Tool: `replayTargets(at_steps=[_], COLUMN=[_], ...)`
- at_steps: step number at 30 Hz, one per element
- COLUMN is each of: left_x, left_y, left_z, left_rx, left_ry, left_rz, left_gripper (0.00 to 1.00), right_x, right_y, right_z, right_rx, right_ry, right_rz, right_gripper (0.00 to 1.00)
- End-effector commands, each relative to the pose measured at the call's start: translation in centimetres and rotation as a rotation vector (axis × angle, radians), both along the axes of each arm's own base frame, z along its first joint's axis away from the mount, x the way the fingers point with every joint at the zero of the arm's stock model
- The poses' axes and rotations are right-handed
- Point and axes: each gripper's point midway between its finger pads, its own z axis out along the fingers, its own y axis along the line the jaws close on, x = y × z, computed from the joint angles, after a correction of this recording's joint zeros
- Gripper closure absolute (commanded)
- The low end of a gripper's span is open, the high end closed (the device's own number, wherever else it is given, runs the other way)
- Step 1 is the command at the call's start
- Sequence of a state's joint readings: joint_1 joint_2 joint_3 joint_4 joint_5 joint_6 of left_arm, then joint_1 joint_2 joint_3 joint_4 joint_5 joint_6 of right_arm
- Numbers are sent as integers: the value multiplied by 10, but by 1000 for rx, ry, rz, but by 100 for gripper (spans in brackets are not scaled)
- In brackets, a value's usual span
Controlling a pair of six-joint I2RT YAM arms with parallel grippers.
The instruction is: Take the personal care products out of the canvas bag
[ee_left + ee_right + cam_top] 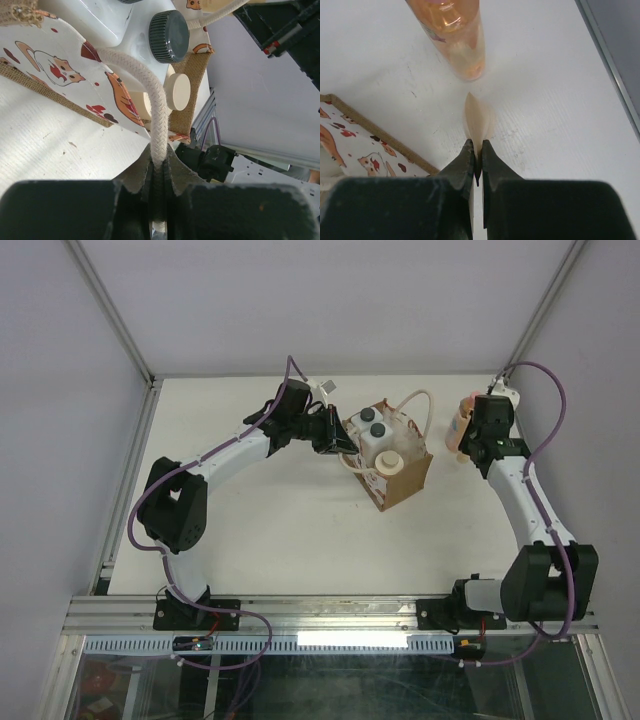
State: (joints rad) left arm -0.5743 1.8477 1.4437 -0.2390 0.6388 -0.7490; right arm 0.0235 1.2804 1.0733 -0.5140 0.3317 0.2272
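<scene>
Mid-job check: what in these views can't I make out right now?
Peach bottle: far end cut off by the right wrist view's top edge.
Pale shape at the right hand tips: blurred, unidentifiable.
Bottles in the canvas bag: bodies hidden by its walls, top view.

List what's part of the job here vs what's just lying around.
Job:
canvas bag, left gripper shut on its handle
two white bottles and cream bottle, inside the bag
peach bottle, standing outside, ahead of the shut right gripper

Not job:
purple cables
aluminium rail
</scene>
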Motion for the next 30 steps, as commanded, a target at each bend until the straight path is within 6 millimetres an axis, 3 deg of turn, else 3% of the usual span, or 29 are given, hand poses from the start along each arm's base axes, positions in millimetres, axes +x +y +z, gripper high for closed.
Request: replayTargets(at_steps=[1, 9, 20, 30], left_x=[1, 0, -1, -1], left_y=[-5, -3, -3, -4], left_z=[21, 19, 17, 20], left_rx=[-45, -35, -27, -26], left_ry=[-46, -47, -48, -62], left_rz=[-26, -38, -58, -70], left_gripper=[100, 100, 100, 100], right_x=[36, 45, 47, 49], right_y=[-7, -10, -16, -20], right_z=[16, -12, -26, -33], right_rx=[7, 11, 1, 9], right_ry=[-146, -86, -52, -18], right_rz=[-9, -1, -19, -26], right_gripper=[100, 100, 100, 89])
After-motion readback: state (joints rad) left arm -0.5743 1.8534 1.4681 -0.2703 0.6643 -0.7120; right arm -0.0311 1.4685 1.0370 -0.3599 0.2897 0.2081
